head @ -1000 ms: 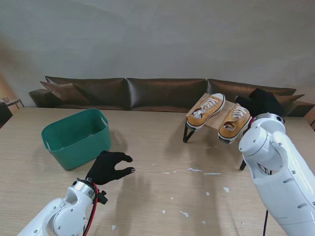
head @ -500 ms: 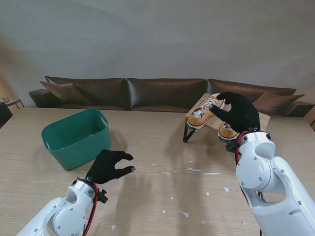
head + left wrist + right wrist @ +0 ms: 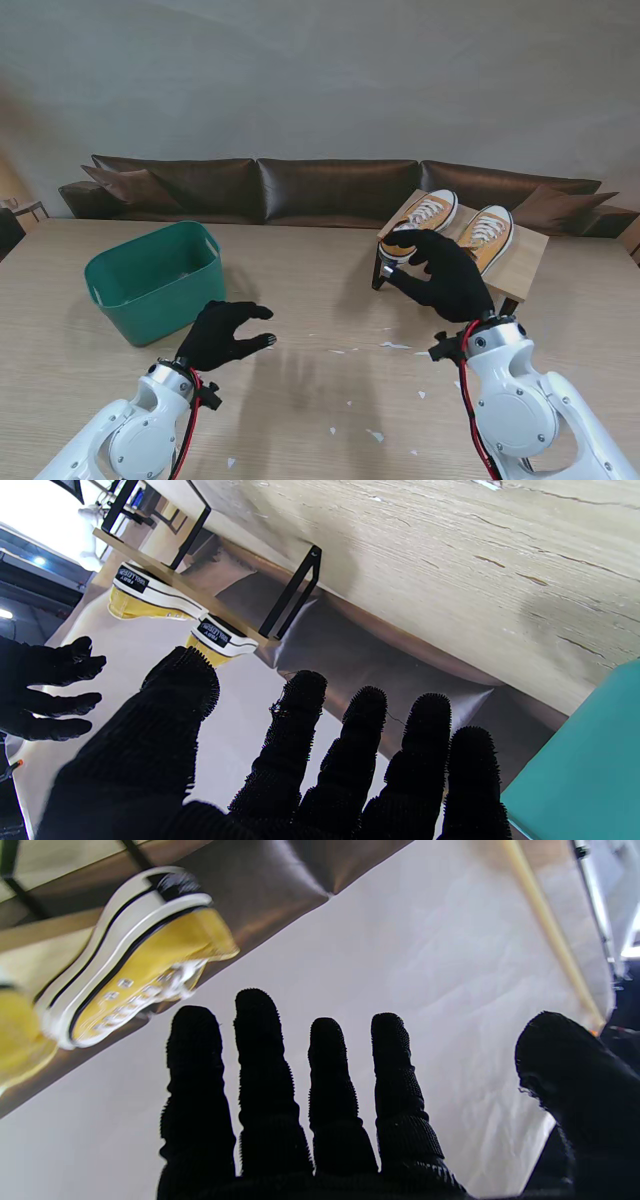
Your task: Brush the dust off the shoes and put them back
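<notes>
Shoes (image 3: 447, 228) — just beyond right hand (image 3: 443, 275)

Wooden table (image 3: 300, 270) — green bin (image 3: 155, 280), shoe rack (image 3: 525, 262), white scraps (image 3: 432, 353)

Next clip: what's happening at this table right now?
Two yellow sneakers sit side by side on a small wooden rack at the table's far right. The right hand, open and empty, is spread just in front of the left sneaker's heel, holding neither shoe. The left hand hovers open beside the green tub. White scraps litter the table.
</notes>
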{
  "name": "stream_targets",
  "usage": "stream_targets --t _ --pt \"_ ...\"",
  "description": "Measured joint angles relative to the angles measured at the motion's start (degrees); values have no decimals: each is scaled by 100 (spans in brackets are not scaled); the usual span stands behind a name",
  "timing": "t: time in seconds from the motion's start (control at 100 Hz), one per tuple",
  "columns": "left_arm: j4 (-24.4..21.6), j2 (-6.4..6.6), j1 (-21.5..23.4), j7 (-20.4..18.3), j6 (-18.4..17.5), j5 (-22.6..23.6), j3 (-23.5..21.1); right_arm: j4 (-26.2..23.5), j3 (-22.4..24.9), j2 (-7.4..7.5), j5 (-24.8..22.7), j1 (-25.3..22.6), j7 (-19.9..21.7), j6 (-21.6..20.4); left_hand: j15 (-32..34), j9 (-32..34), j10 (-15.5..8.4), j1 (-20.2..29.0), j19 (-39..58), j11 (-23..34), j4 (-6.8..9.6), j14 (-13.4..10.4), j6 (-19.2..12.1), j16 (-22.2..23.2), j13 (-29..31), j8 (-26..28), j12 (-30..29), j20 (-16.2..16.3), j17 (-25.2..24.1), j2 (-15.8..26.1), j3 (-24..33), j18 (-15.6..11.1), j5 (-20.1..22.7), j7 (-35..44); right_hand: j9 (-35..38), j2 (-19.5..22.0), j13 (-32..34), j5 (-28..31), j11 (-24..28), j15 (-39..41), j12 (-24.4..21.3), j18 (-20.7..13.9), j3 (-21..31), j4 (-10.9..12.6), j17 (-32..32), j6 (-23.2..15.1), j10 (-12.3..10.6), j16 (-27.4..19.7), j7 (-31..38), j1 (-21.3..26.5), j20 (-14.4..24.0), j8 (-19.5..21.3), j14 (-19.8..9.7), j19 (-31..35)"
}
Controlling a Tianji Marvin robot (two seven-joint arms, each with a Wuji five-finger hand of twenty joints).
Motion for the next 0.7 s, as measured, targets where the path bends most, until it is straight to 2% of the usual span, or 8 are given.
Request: stream_targets --t 0.05,0.1,0.41,0.44,0.45,0.49,0.57,0.7 --pt "0 -7 -1 10 -1 -46 9 41 -35 2 32 -55 3 -208 -96 -55 0 0 -137 -26 0 11 -1 -57 -210 -23 -52 -35 -4 0 -59 2 -89 -44 -7 0 12 0 -71 -76 -45 0 0 0 0 -15 -46 -29 -29 0 -13 10 -42 -88" --pt "-1 -14 0 7 -1 -101 11 101 -65 9 29 -92 32 -367 -148 -128 0 0 -255 -137 0 11 -2 -111 -132 -27 -156 -54 -7 0 -59 2 -71 -66 -13 0 12 0 -130 -145 -62 0 0 0 0 -88 -86 -67 -49 0 -40 35 -74 -161" --pt "-66 -41 54 -44 1 -459 32 848 -424 25 202 -110 -94 -908 -366 -347 -27 6 -1147 -105 0 11 -3 -274 -170 -107 -260 -123 61 71 -257 53 -297 -148 -96 0 -223 1 -228 -390 -130 2 0 0 0 -166 -154 -133 -64 2 -131 69 -197 -392" --pt "-72 -46 59 -42 1 -483 38 928 -452 24 187 -106 -112 -955 -438 -349 -27 128 -1281 -105 1 19 -3 -306 -369 -110 -267 -124 89 71 -282 59 -297 -148 -101 0 -223 1 -228 -416 -132 2 0 0 0 -167 -161 -141 -64 2 -131 73 -198 -424" --pt "-74 -48 60 -40 1 -486 40 958 -462 24 181 -104 -118 -970 -443 -349 -27 128 -1328 -106 62 19 -3 -326 -286 -113 -268 -124 108 71 -303 64 -298 -148 -116 0 -223 1 -228 -421 -132 2 0 0 0 -168 -163 -141 -64 2 -132 74 -198 -427" --pt "-76 -55 63 -34 1 -488 47 1068 -501 22 172 -96 -146 -1026 -446 -350 -27 136 -1414 -106 62 39 -3 -334 -279 -127 -271 -124 144 71 -326 66 -309 -152 -166 0 -223 1 -246 -432 -133 2 0 0 0 -168 -178 -142 -64 2 -132 81 -199 -431" --pt "-88 -65 72 -31 5 -500 56 1289 -581 13 165 -70 -256 -1138 -474 -354 -27 181 -1862 -106 62 39 -3 -346 -285 -147 -322 164 264 71 -364 105 -356 -164 -166 0 -223 1 -221 -435 -135 2 0 0 0 -169 -199 -143 -64 2 -132 112 -201 -458" --pt "-126 -74 94 -40 29 -628 81 1573 -672 -12 80 -16 -429 -1220 -499 -355 -28 226 -2170 -128 62 39 -3 -349 -303 -149 -332 244 357 71 -413 115 -357 -167 -166 0 -223 1 -221 -443 -143 2 1 0 0 -214 -207 -143 -64 2 -132 132 -203 -498"
